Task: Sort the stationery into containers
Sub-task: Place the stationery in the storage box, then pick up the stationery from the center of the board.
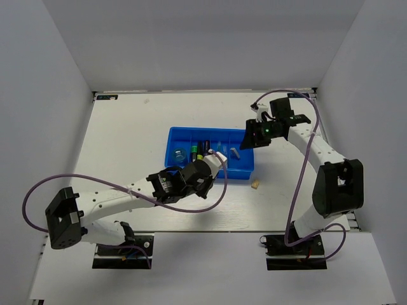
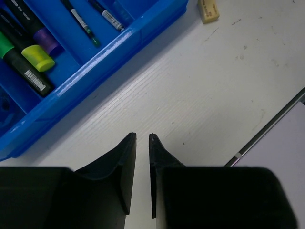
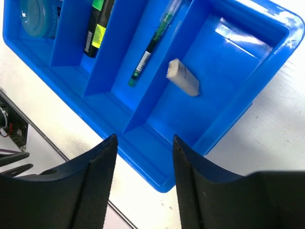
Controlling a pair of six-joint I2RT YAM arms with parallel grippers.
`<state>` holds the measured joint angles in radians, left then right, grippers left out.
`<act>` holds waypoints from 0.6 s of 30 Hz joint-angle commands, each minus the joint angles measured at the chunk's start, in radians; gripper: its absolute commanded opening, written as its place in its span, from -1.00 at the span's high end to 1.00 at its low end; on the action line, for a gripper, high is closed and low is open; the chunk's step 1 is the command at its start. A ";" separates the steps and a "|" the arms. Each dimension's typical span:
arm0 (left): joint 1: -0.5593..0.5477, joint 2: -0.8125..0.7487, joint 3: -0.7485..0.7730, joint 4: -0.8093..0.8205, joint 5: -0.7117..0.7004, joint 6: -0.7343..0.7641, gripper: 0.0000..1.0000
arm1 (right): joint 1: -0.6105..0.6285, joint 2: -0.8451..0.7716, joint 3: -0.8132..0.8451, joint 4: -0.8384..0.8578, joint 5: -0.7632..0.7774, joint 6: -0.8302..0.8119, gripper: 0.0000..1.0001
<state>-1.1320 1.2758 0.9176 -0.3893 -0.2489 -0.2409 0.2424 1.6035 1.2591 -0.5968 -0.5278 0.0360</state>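
The table (image 1: 127, 140) carries the blue tray (image 1: 191, 131), and most of the stationery already lies in its four compartments. The round piece (image 3: 35, 16) is at one end, the marker (image 2: 46, 40) and highlighter (image 2: 35, 56) next to it, then the green pen (image 3: 150, 47), and the white eraser (image 3: 182, 77) at the other end. The right claw (image 3: 143, 143) hangs over that last compartment with its fingers well apart and nothing between them. The left claw (image 2: 142, 143) hovers well above bare table just outside the tray's near wall. Its fingers are drawn almost together, leaving only a thin slit with nothing in it. One piece is left outside: the beige eraser (image 2: 208, 9), flat on the table just beside the tray's near right corner and apart from the wall. It lies straight ahead of the left claw and a little to its right. Its long axis runs roughly away from that claw, along the way the fingers point. From above, the two claws look about equally far from it. Only the left wrist has it in sight, while the right claw would have to come back over the tray's rim. I judge the left arm better placed. It would need to spread its fingers first, then reach forward so they close across the eraser's short sides.
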 commanded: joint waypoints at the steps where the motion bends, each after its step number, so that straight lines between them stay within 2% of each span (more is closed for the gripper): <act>1: -0.011 -0.006 0.038 0.053 -0.012 -0.009 0.41 | -0.002 -0.025 0.008 0.018 0.000 -0.019 -0.04; 2: -0.012 0.020 0.043 0.085 0.014 -0.015 0.35 | -0.003 -0.060 -0.001 0.032 0.035 -0.019 0.05; 3: -0.024 0.034 0.059 0.093 0.023 -0.017 0.35 | -0.002 -0.107 -0.038 0.035 0.140 -0.025 0.62; 4: -0.029 0.051 0.091 0.105 0.034 -0.015 0.33 | -0.003 -0.134 -0.059 0.044 0.260 -0.021 1.00; 5: -0.040 0.118 0.130 0.121 0.037 -0.006 0.31 | -0.008 -0.187 -0.078 0.105 0.319 -0.010 1.00; 6: -0.067 0.143 0.151 0.124 0.042 -0.002 0.28 | -0.011 -0.239 -0.113 0.118 0.485 0.023 1.00; 7: -0.074 0.198 0.194 0.125 0.046 0.003 0.28 | -0.017 -0.261 -0.136 0.123 0.523 0.030 1.00; 9: -0.097 0.281 0.269 0.136 0.046 0.000 0.12 | -0.043 -0.322 -0.167 0.123 0.648 0.062 1.00; 11: -0.114 0.365 0.352 0.148 0.028 -0.014 -0.13 | -0.049 -0.359 -0.208 0.106 0.684 0.073 1.00; 12: -0.127 0.435 0.369 0.156 -0.024 -0.035 -0.23 | -0.070 -0.382 -0.220 0.107 0.702 0.096 0.94; 14: -0.132 0.479 0.401 0.197 -0.052 -0.070 -0.26 | -0.087 -0.433 -0.272 0.114 0.720 0.097 0.94; 15: -0.143 0.528 0.405 0.210 -0.088 -0.084 -0.41 | -0.109 -0.460 -0.286 0.135 0.721 0.096 0.89; 18: -0.158 0.603 0.437 0.240 -0.134 -0.165 -0.44 | -0.146 -0.513 -0.305 0.135 0.724 0.088 0.89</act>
<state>-1.2751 1.8423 1.3056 -0.1955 -0.3019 -0.3202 0.1242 1.1362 0.9649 -0.4980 0.1291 0.1059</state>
